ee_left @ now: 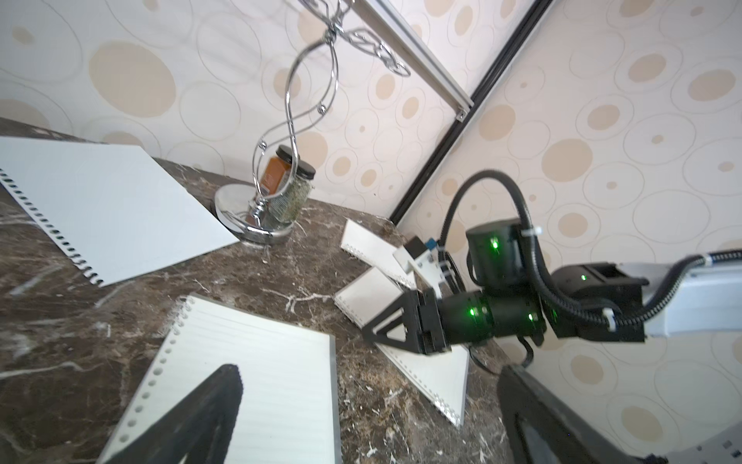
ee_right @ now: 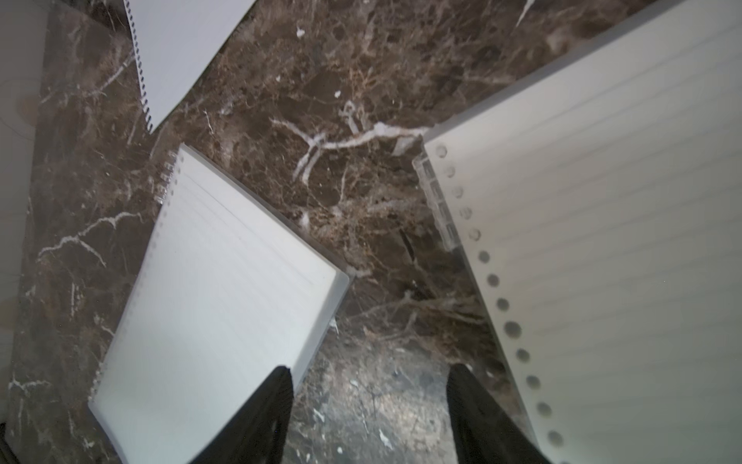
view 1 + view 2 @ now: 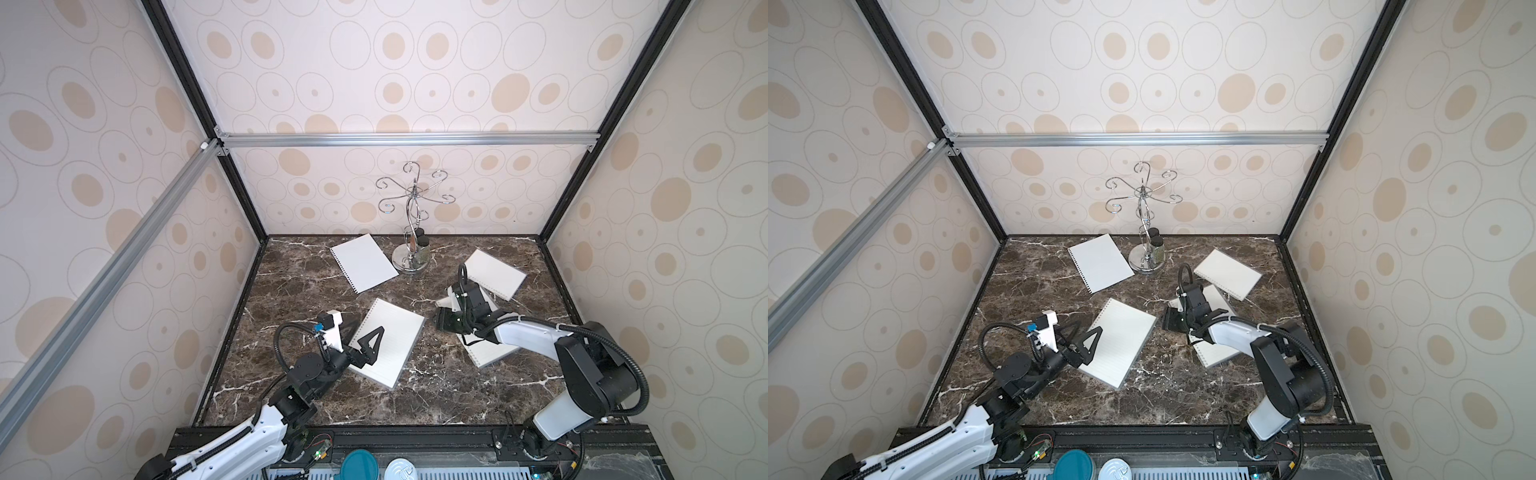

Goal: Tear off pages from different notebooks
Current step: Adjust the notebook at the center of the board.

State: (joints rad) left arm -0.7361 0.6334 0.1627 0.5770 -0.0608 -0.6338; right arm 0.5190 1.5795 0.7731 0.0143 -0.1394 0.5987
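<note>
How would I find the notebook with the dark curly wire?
Look for the silver hook stand at the back of the marble table. A notebook lies flat beside its round base, on the robot's left. Unlike the lined pad under the left gripper, its page looks plain and its coil is dark.

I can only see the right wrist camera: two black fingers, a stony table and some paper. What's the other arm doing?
Observer: The left gripper is open and hovers over the lined notebook, gripping nothing.
Child: Is there anything on the table that isn't paper?
Observer: Yes, a shiny metal hook stand stands at the back of the table.
Child: Is anything hanging on it?
Observer: No, its hooks are bare, but two black-lidded jars stand close against its stem, one orange inside and one green.
</note>
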